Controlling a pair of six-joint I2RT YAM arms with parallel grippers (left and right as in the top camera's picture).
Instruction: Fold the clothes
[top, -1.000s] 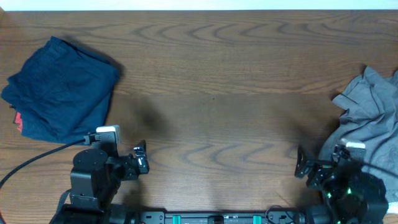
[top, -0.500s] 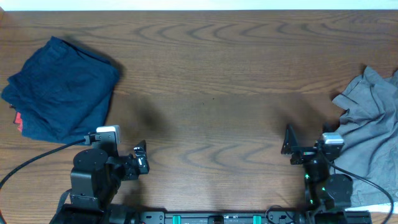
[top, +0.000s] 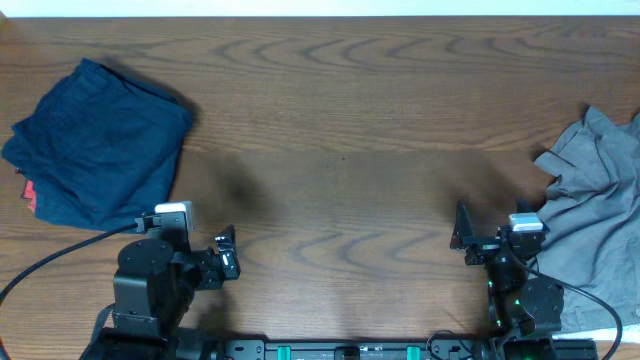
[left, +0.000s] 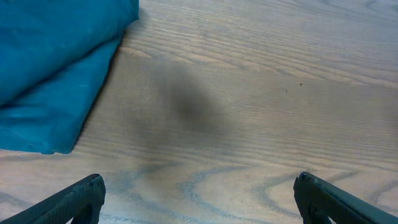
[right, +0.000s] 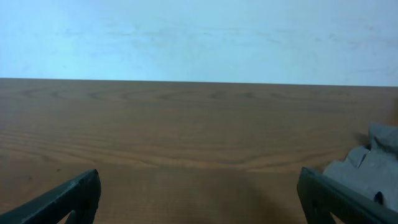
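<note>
The dark navy shorts (top: 100, 145) lie folded in a pile at the far left of the table, with a red label (top: 30, 195) at their left edge. In the left wrist view a corner of them (left: 56, 56) shows at the top left. My left gripper (top: 226, 253) is open and empty near the front edge, to the right of and below the shorts; its fingers (left: 199, 199) sit over bare wood. My right gripper (top: 463, 238) is open and empty at the front right; its fingers (right: 199, 196) are also over bare wood.
A crumpled grey garment (top: 595, 190) lies at the right edge of the table, just right of my right arm; its edge shows in the right wrist view (right: 373, 165). A black cable (top: 60, 255) runs from the left arm. The wooden table (top: 340, 150) ends at a pale wall.
My right arm has swung left and a little forward, off the grey garment, with its gripper now over bare wood. The left arm and the shorts have not moved.
</note>
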